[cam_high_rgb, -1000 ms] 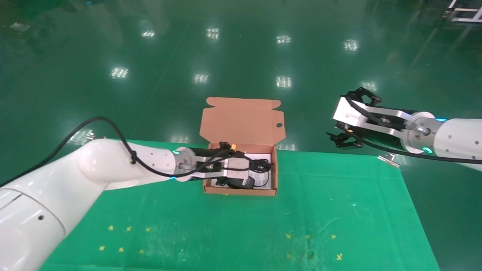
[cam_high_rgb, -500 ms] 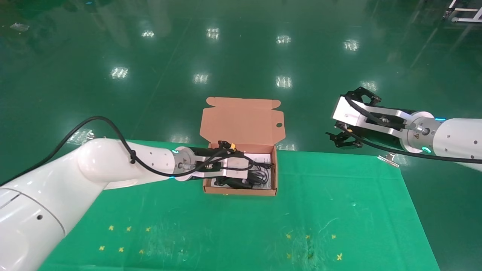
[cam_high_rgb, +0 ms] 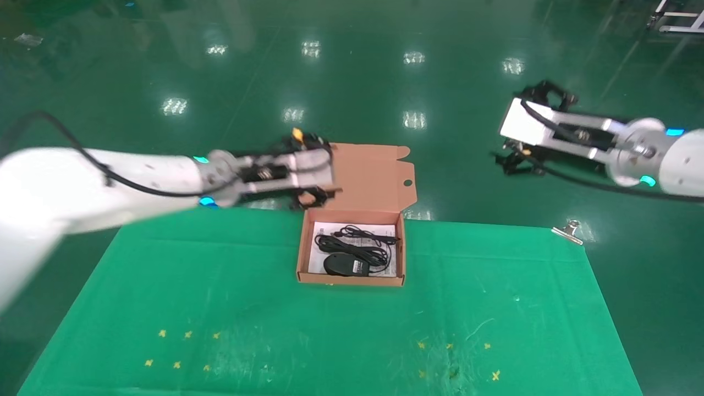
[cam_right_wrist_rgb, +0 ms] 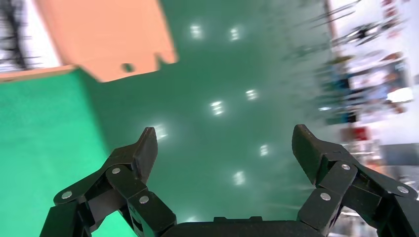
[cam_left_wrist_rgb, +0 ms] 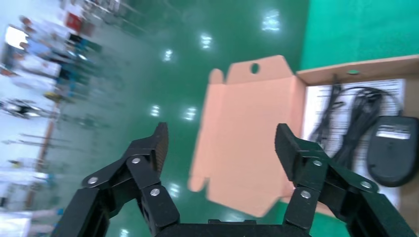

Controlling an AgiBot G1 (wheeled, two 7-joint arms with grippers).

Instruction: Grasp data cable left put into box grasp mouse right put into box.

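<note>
I see the box (cam_high_rgb: 352, 242) open on the green cloth (cam_high_rgb: 275, 319), lid flap up. Inside: the mouse (cam_high_rgb: 345, 265) on the white sheet (cam_high_rgb: 318, 258), the data cable (cam_high_rgb: 360, 246) bundled just behind it, touching. My left gripper (cam_high_rgb: 313, 198) hangs raised above the box's back-left corner, beside the flap, nothing in it. My right gripper (cam_high_rgb: 509, 161) is well off to the box's right, out past the cloth's far edge. A metal clip (cam_high_rgb: 569, 230) sits below the right gripper, at the cloth's corner.
</note>
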